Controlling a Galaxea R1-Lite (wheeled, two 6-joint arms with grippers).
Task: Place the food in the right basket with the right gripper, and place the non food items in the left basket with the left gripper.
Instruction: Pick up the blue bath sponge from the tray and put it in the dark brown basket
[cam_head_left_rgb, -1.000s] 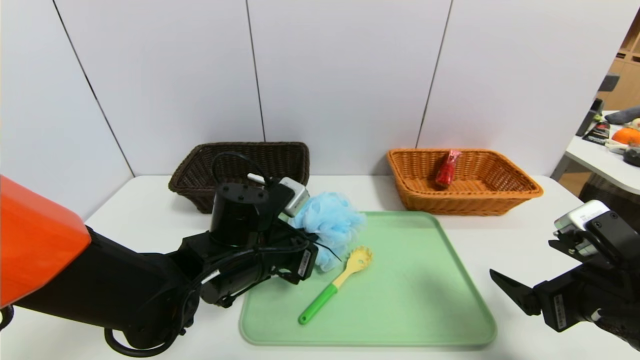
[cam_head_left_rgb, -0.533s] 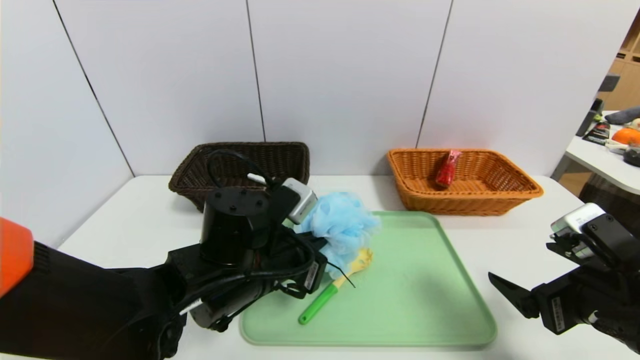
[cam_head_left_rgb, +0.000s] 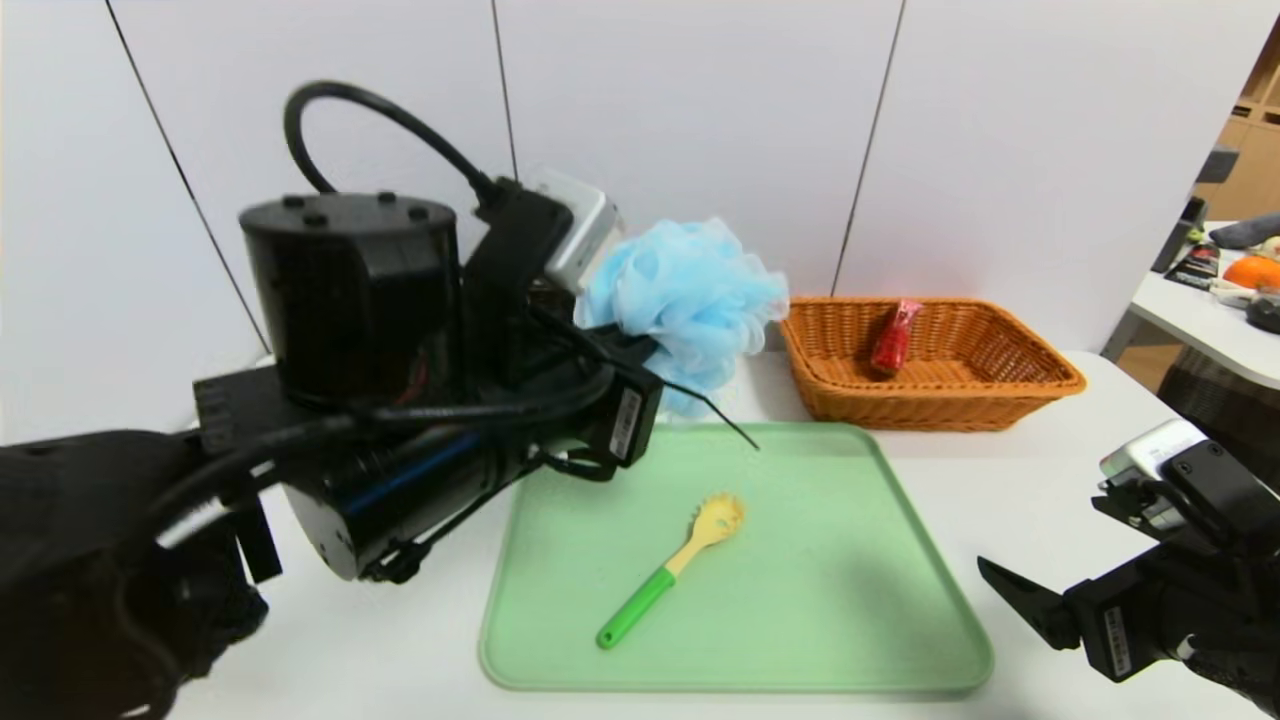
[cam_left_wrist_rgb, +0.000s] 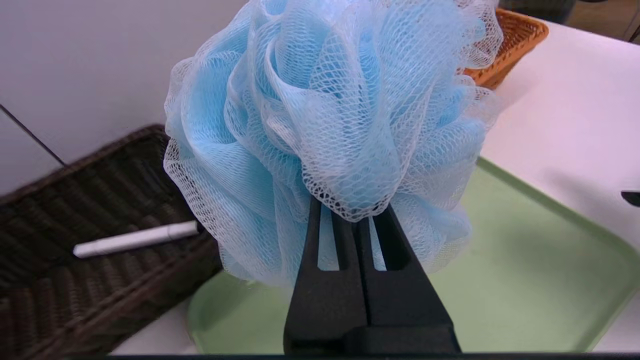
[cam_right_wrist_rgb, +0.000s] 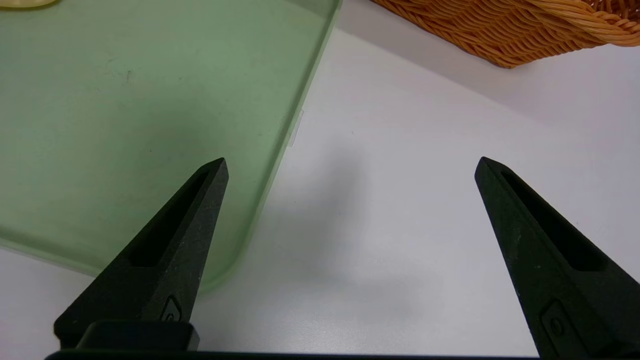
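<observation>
My left gripper is shut on a light-blue mesh bath sponge, held high above the back left of the green tray. A yellow pasta spoon with a green handle lies on the tray. The dark brown left basket holds a white pen-like stick; in the head view my left arm hides this basket. The orange right basket holds a red packet. My right gripper hovers open and empty over the table by the tray's front right corner.
White wall panels stand right behind both baskets. A second table with clutter is at the far right. Bare white tabletop lies between the tray and the orange basket.
My left arm has lifted the blue sponge from just above the tray to well above it, uncovering the spoon's head. The right arm has sunk slightly and stays open.
</observation>
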